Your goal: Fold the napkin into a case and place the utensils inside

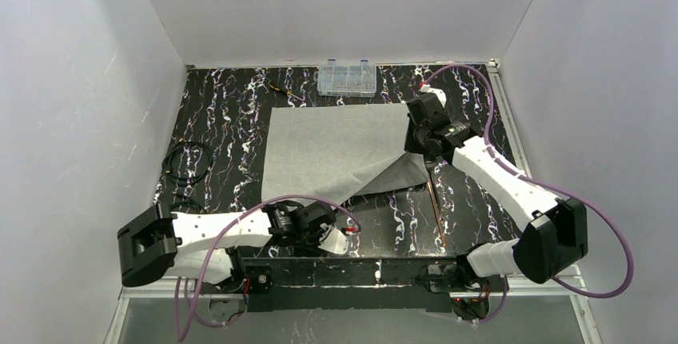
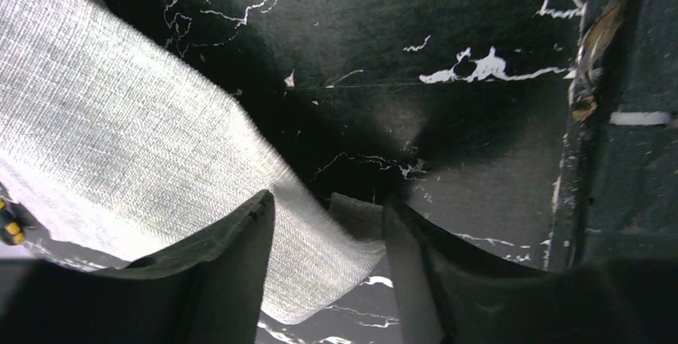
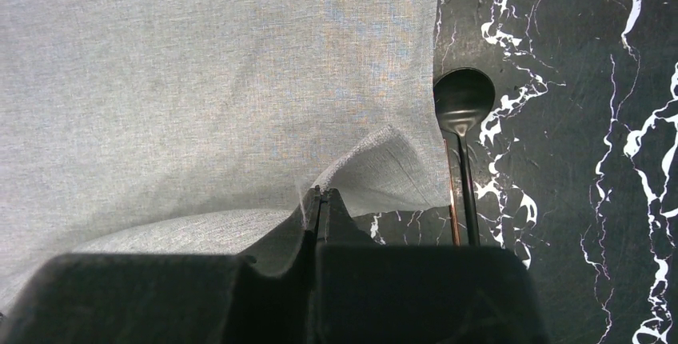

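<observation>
The light-grey napkin (image 1: 336, 148) lies spread on the black marbled table. Its right side is lifted into a fold, and my right gripper (image 1: 424, 154) is shut on that fold (image 3: 321, 194). The napkin's near corner (image 2: 320, 272) reaches between the fingers of my left gripper (image 2: 329, 200), whose jaws stand apart around it. In the top view the left gripper (image 1: 342, 230) sits low by the table's near edge. The utensils (image 1: 436, 208) lie right of the napkin: a dark spoon head (image 3: 462, 96) at the cloth's edge and a thin copper piece (image 3: 453, 200) beside its handle.
A clear plastic compartment box (image 1: 347, 78) stands at the back edge, with a small screwdriver (image 1: 285, 90) to its left. A coil of black cable (image 1: 188, 162) lies at the table's left side. White walls enclose the table on three sides.
</observation>
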`<state>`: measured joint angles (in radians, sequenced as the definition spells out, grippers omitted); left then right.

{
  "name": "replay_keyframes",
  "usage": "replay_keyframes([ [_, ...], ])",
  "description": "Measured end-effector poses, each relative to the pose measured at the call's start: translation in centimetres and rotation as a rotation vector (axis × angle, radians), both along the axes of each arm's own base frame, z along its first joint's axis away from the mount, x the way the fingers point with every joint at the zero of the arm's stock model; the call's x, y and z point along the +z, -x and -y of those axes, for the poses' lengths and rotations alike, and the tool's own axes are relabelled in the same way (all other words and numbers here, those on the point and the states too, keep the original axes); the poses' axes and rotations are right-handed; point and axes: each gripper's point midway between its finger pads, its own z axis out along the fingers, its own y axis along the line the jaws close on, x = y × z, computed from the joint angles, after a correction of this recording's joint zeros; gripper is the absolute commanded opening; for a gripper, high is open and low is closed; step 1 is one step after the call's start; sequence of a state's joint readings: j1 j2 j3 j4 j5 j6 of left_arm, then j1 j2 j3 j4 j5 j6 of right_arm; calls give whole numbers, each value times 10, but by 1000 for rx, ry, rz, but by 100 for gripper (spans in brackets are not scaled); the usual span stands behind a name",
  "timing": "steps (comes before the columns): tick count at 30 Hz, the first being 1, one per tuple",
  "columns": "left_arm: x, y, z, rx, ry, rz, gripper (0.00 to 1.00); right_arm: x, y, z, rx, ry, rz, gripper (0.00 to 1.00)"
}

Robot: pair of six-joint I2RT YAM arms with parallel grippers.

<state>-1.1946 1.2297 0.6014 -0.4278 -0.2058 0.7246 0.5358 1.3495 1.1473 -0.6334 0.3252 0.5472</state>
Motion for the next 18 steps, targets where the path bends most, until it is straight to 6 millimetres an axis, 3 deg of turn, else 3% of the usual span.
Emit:
replay_keyframes([
  [3, -1, -3, -2, -6, -23, 15, 25, 3, 0, 1, -4, -3, 12, 5],
  [6, 3, -5, -5, -6, -16, 24, 15, 1, 4, 4, -7, 2, 12, 5],
  [13, 35, -12, -20, 42, 71, 66, 11, -8, 9, 10, -16, 16, -10, 6],
  [18, 40, -18, -33, 82, 69, 75, 11, -8, 8, 11, -19, 17, -7, 6],
])
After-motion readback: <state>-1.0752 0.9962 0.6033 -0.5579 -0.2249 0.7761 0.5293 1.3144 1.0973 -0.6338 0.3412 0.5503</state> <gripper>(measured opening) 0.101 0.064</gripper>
